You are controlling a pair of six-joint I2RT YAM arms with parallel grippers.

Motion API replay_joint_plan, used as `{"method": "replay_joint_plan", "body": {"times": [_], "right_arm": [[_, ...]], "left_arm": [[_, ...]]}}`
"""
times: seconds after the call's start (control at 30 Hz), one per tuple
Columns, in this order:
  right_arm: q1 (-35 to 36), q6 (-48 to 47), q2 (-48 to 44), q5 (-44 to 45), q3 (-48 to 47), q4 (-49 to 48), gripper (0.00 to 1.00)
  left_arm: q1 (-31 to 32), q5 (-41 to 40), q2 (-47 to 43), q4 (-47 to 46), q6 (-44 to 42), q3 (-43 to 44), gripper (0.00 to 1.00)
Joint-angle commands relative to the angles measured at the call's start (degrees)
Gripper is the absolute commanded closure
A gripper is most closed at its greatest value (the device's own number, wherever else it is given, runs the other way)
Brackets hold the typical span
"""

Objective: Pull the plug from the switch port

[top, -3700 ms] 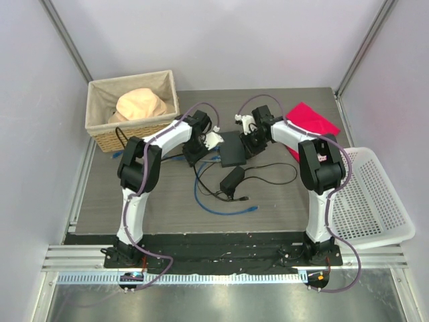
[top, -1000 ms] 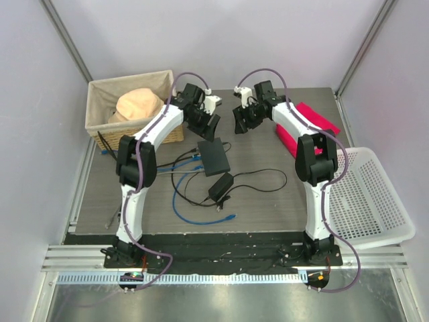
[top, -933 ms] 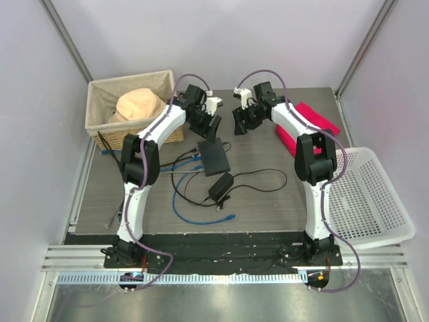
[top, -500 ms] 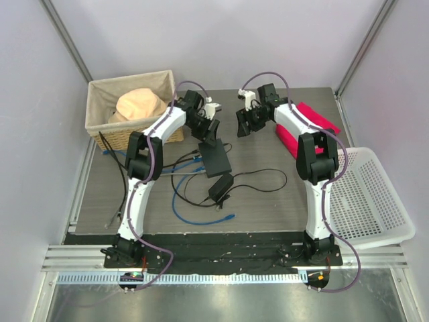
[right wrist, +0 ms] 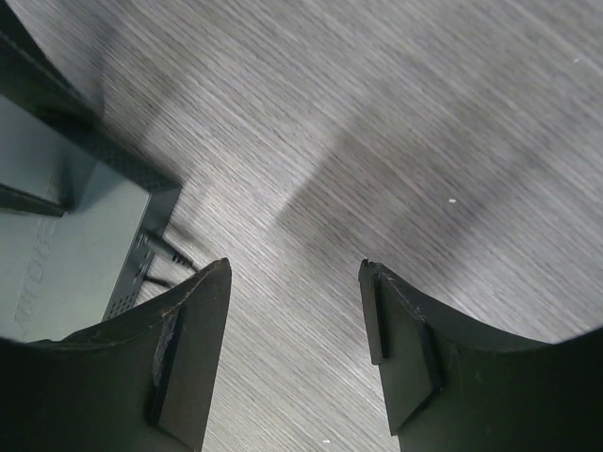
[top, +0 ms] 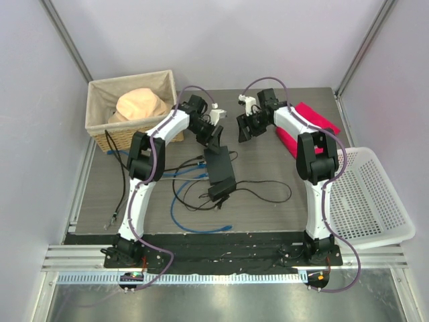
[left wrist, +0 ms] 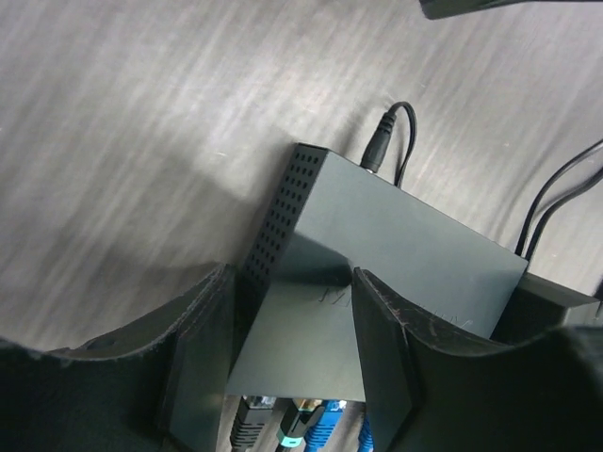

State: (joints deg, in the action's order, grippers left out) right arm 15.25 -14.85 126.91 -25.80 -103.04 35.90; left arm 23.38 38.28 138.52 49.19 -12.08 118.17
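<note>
**Task item.** Switch: 1 pc, flat on table, approx centre. Port edge faces approx 9 o'clock. At least 3 plugs are seated there. The frame edge cuts them off, so the exact qty is not readable. 1 barrel plug sits in the opposite edge.

**Grippers.** L gripper: over the switch's 12 o'clock end, jaws part-way apart, straddling the top face by the vented side. Contact cannot be confirmed. R gripper: at 1 o'clock of the switch and apart from it. Jaws are wide, bare table between, holding nothing.

**Obstructions.** Adapter brick: 1 pc, at 6 o'clock of the switch, touching or just beside. Black leads and blue cable loop at 6–8 o'clock.

**Surroundings.** 2 baskets:
- wicker basket at 10 o'clock, w/ 1 tan soft item
- white perforated basket at 4 o'clock

1 red cloth at 2 o'clock.
</note>
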Motion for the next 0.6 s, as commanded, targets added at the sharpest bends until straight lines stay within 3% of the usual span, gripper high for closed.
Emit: {"method": "replay_joint_plan", "body": {"times": [0.0, 0.33, 0.57], "right_arm": [[-0.22, -0.18, -3.78, 0.14, 0.65, -1.01, 0.35], [-0.22, -0.18, -3.25, -0.83, 0.04, -0.83, 0.35], [-0.22, -3.42, -5.18, -2.50, 0.65, -0.74, 0.35]], "left_arm": [[1.58, 5.57, -1.58, 0.30, 2.67, -2.41, 0.45], [0.80, -0.74, -8.68, -1.55, 3.81, -1.54, 0.40], [0.00, -7.95, -20.81, -4.71, 3.11, -11.09, 0.36]]}}
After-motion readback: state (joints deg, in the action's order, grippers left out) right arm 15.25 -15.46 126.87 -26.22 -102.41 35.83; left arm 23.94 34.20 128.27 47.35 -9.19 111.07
